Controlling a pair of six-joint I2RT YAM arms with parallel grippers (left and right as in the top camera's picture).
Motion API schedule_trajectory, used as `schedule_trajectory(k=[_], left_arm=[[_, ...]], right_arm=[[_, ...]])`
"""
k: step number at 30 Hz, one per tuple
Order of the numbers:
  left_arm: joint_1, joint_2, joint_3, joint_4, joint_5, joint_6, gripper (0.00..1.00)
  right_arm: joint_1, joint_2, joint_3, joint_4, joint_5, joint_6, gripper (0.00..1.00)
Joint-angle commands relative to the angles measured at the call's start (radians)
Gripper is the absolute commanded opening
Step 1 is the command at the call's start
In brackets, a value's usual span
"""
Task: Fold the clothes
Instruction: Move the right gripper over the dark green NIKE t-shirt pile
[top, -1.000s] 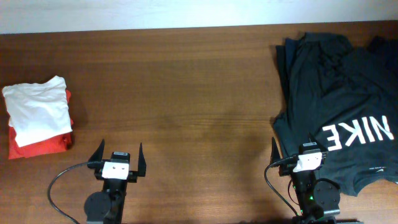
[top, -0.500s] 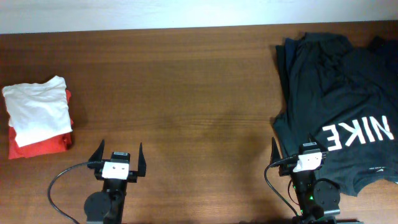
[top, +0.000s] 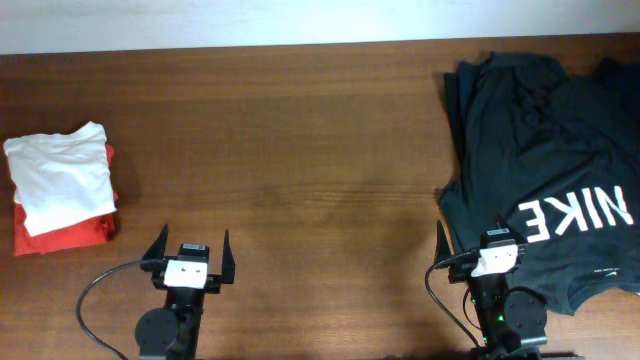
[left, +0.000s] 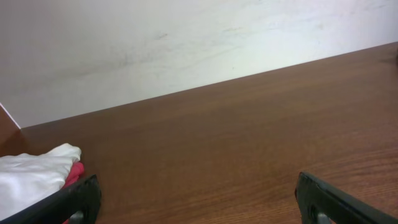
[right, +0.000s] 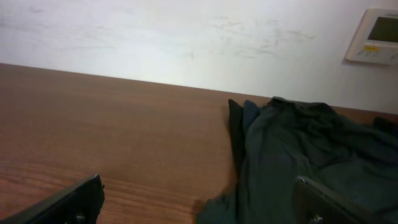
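At the right of the desk (top: 300, 150), seen from overhead, the black T-shirt (top: 550, 150) lies unfolded with its long axis running twelve to six. It reaches the released right pincer (top: 487, 235) and lies well apart, toward three o'clock, from the released left pincer (top: 192, 240). The left wrist view shows no T-shirt ahead, while the right wrist view has it rumpled from twelve to three o'clock, so I judge the right arm nearer.

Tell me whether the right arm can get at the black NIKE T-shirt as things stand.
Probably yes. The right gripper sits open at the near edge of the T-shirt, with nothing between them; the cloth lies spread just ahead of it.
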Motion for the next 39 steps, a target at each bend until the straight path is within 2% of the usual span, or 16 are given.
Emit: schedule_trajectory(k=[1, 14, 17, 22, 28, 31, 35, 39], left_arm=[[0.006, -0.007, -0.002, -0.008, 0.008, -0.013, 0.99], [0.006, -0.007, -0.002, -0.008, 0.008, -0.013, 0.99], [0.006, -0.007, -0.002, -0.008, 0.009, -0.016, 0.99], [0.006, -0.007, -0.001, 0.013, 0.008, -0.192, 0.99], [0.006, 0.012, 0.037, -0.003, 0.009, -0.222, 0.99], [0.006, 0.045, 0.103, -0.084, 0.008, -0.221, 0.99], [0.006, 0.128, 0.217, -0.200, 0.008, -0.221, 0.99], [0.006, 0.270, 0.328, -0.246, 0.008, -0.220, 0.99]], right_arm=[[0.006, -0.008, -0.005, -0.006, 0.016, -0.004, 0.99], [0.006, -0.008, -0.005, -0.005, 0.015, -0.003, 0.99], [0.006, -0.008, -0.005, -0.005, 0.016, 0.089, 0.99], [0.006, -0.008, 0.009, -0.029, 0.016, 0.106, 0.99], [0.006, 0.000, 0.091, -0.207, 0.005, 0.127, 0.99], [0.006, 0.017, 0.132, -0.266, -0.042, 0.190, 0.99], [0.006, 0.076, 0.213, -0.355, -0.091, 0.204, 0.99], [0.006, 0.200, 0.334, -0.452, -0.091, 0.204, 0.99]])
